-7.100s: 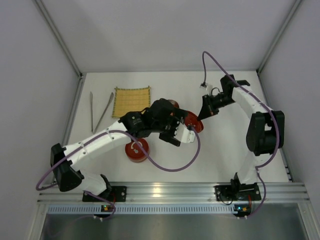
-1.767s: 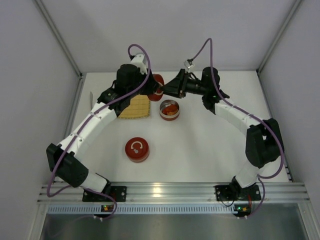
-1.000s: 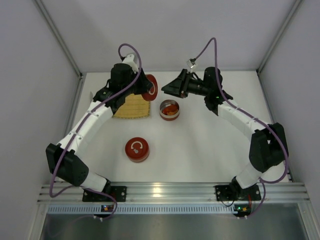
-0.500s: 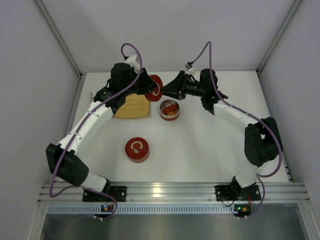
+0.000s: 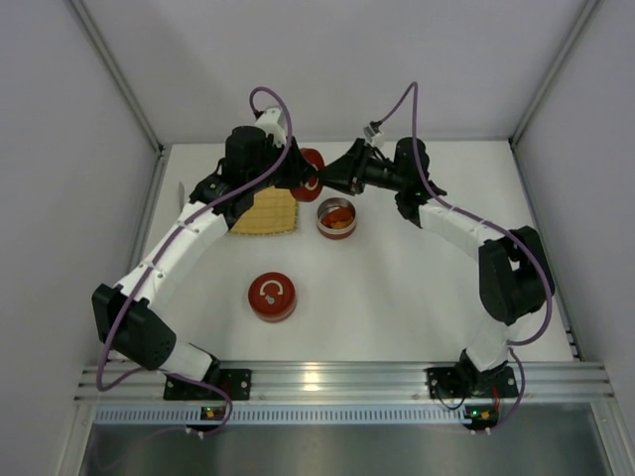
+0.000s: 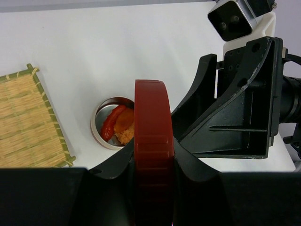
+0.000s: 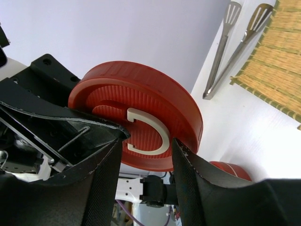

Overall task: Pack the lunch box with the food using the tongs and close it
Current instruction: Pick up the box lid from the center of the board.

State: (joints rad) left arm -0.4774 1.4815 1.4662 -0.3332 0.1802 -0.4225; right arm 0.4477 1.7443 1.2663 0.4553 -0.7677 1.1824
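Note:
My left gripper (image 5: pixel 298 177) (image 6: pixel 154 157) is shut on a red round lid (image 5: pixel 310 174) (image 6: pixel 153 141) (image 7: pixel 141 122), held on edge in the air at the back of the table. My right gripper (image 5: pixel 325 180) (image 7: pixel 148 139) faces the lid's top, and its open fingers stand either side of the lid's white C-shaped handle (image 7: pixel 153 134). Below them sits the open silver lunch box (image 5: pixel 336 217) (image 6: pixel 97 123) with red and orange food (image 6: pixel 117 127) inside. The tongs (image 7: pixel 219 56) lie by the left wall, mostly hidden behind my left arm in the top view.
A yellow woven mat (image 5: pixel 266 210) (image 6: pixel 23 122) (image 7: pixel 277 61) lies left of the lunch box. A second round red-lidded container (image 5: pixel 271 297) (image 7: pixel 230 169) stands nearer the front. The back wall is close behind both grippers.
My right gripper has moved left up to the lid and its jaws have opened around the handle. The left gripper has shifted the lid left and toward the back.

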